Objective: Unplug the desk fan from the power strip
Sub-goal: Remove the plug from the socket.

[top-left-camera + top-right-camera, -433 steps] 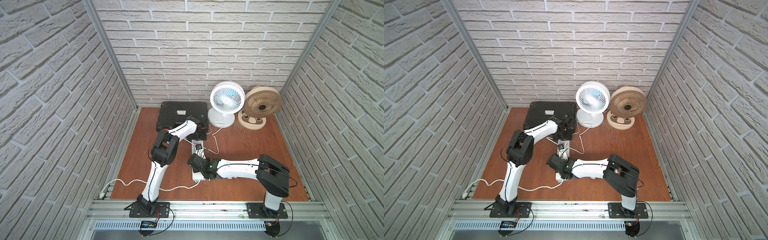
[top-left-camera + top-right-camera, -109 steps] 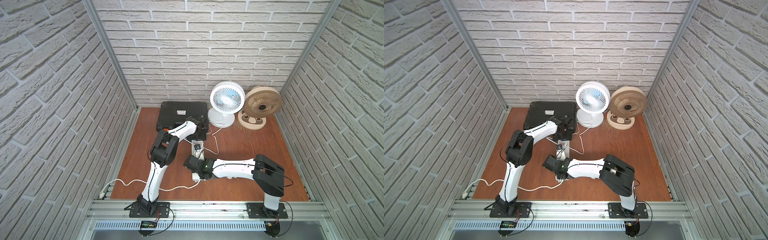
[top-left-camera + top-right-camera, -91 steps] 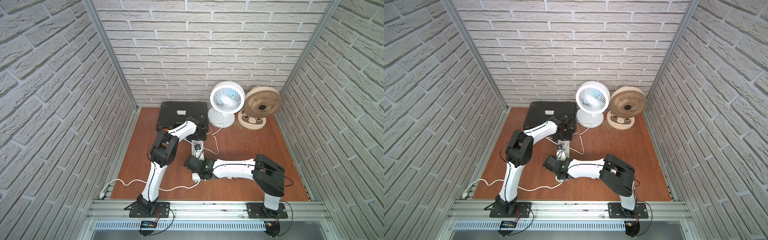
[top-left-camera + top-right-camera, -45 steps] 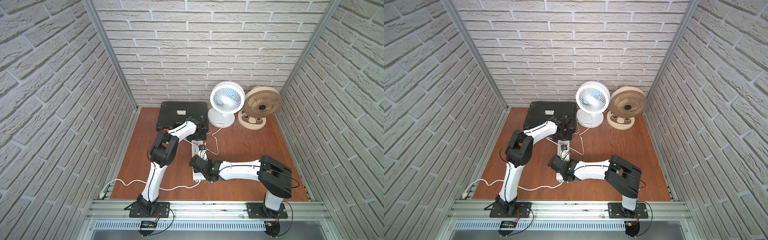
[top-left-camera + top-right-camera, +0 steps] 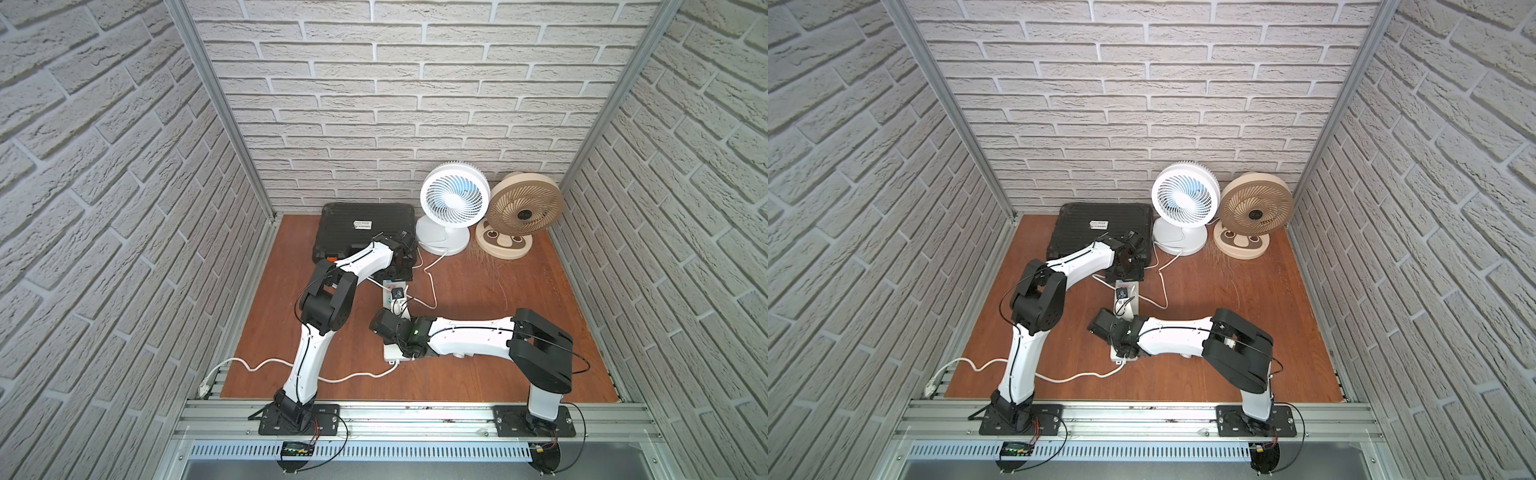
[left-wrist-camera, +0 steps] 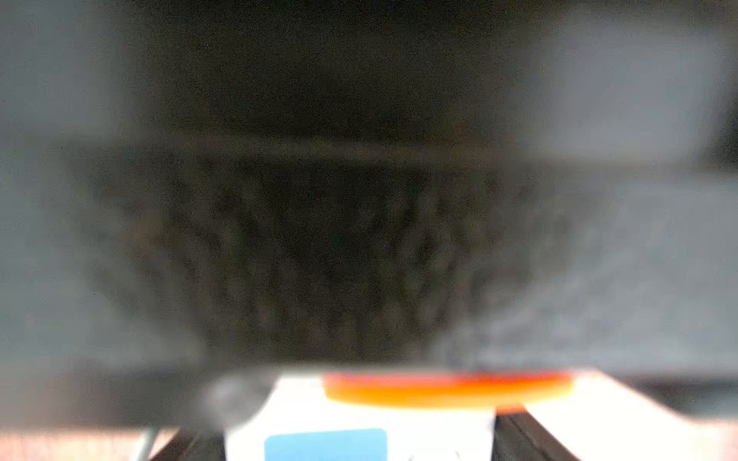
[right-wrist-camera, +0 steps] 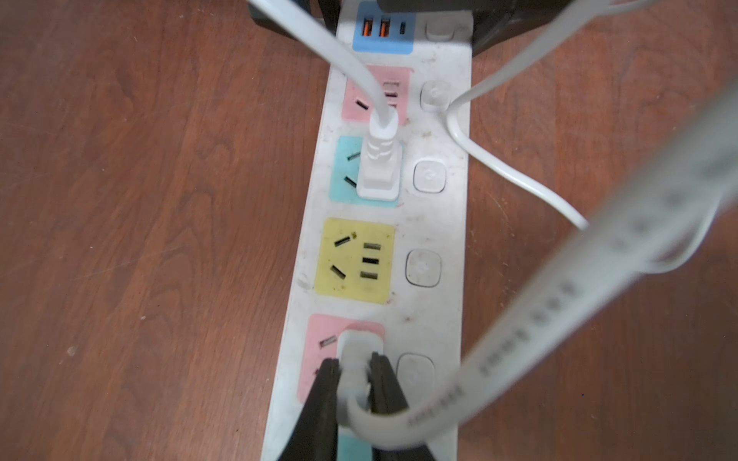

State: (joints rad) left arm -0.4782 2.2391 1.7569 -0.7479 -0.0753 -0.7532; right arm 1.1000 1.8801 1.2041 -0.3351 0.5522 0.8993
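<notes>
Plug [image 7: 359, 347] in power strip [image 7: 435, 223] pink socket [image 7: 309, 359], clenched between right jaws; left jaws unclear.

Whitish brick-patterned walls close the space in on three sides: the back wall [image 5: 395, 104] straight ahead, a left wall [image 5: 104, 208] and a right wall [image 5: 685, 199] slanting inward. A bare metal left post [image 5: 220, 112] runs down one corner, a right post [image 5: 619, 95] down the other. The bench [image 5: 457, 386] is reddish-brown wood grain, evenly lit, with soft shadows. Along its near edge lies an aluminium rail [image 5: 415, 415] — below that, a slotted grille [image 5: 415, 451].
</notes>
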